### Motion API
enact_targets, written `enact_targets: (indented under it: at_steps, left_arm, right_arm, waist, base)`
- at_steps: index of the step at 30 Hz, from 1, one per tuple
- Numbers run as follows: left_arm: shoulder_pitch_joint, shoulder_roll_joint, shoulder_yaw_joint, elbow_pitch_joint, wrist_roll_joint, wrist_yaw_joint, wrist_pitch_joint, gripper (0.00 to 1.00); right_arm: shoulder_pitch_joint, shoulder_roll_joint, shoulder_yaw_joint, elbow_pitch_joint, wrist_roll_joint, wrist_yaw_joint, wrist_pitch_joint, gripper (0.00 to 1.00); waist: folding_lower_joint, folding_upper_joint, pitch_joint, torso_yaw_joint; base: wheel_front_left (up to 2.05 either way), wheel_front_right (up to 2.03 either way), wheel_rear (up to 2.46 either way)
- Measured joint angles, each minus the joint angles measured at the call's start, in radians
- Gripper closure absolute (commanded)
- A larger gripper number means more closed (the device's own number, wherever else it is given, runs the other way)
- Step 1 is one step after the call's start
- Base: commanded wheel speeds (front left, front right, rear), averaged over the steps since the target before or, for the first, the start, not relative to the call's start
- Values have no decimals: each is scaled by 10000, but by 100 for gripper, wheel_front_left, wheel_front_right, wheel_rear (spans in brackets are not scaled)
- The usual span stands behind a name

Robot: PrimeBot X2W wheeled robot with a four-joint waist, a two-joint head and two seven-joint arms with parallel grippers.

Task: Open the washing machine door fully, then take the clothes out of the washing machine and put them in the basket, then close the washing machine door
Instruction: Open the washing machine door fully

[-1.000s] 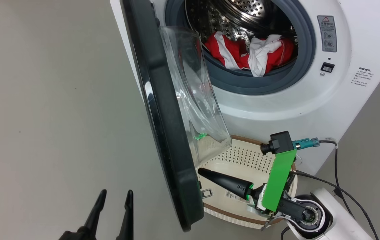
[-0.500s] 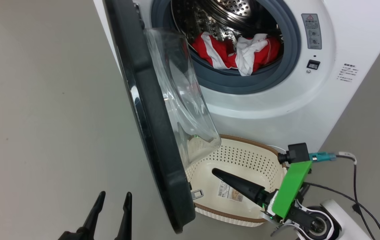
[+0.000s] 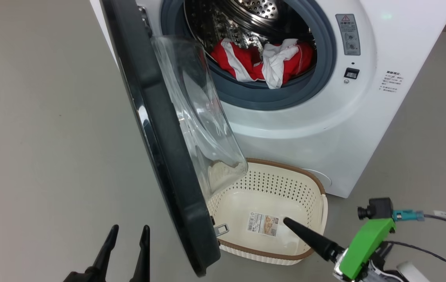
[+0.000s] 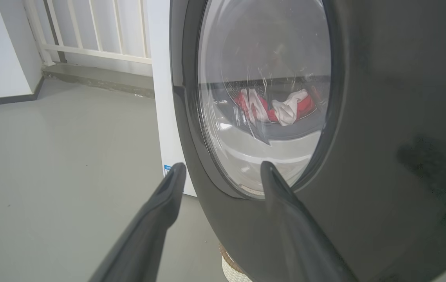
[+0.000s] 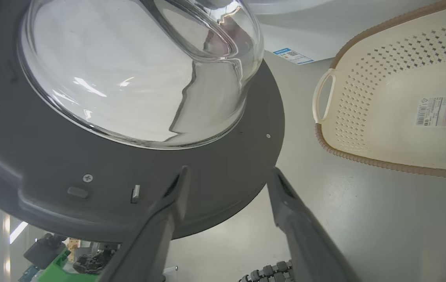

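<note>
Door (image 3: 160, 156), large and round, glossy black rim around a bulging clear glass bowl (image 3: 195, 117), swung out from the big white front-loading washing machine (image 3: 305, 129), nearly edge-on from the head. Inside the perforated steel drum (image 3: 262, 8), against the blue-grey rubber ring (image 3: 269, 98): bright red clothes (image 3: 254, 64) with white panels, none yet taken out. Below, on the grey floor (image 3: 42, 137) just before the machine: small cream-white perforated plastic basket (image 3: 285, 184) with brown woven-look rim, empty but for a paper label (image 3: 262, 224), left end under the glass bowl. Right pincer (image 5: 228, 172) low by the basket's near right corner, spread, pinching nothing, apart from the door's inner face. Left pincer (image 4: 223, 166) on the door's outer side, likewise spread and empty, near the rim, no clear contact. Probably the end of the opening step, door perhaps short of fully open. Next: either a further push outward, or a reach into the drum, clear of the bowl, to pinch the red fabric.
</note>
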Motion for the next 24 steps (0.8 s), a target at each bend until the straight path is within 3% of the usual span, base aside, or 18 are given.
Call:
enact_targets:
  at_steps: [7,20,24]
  left_arm:
    - [2,0,82,10,0,0,0,0]
    - [1,0,107,23,-2,0,0,0]
    - [0,0,142,50,-2,0,0,0]
  right_arm:
    - [98,-500,675,665,-968,0,-1394,0]
    - [-423,-1283,2610,1950,-3024,0,-5195,0]
    - [-690,-1356,2865,2347,-3430,2,-5758,0]
  waist:
    - [0,0,-66,-129]
    - [0,0,-20,-229]
    - [-1,0,-9,-262]
  base:
    - [0,0,0]
    - [0,0,0]
    - [0,0,0]
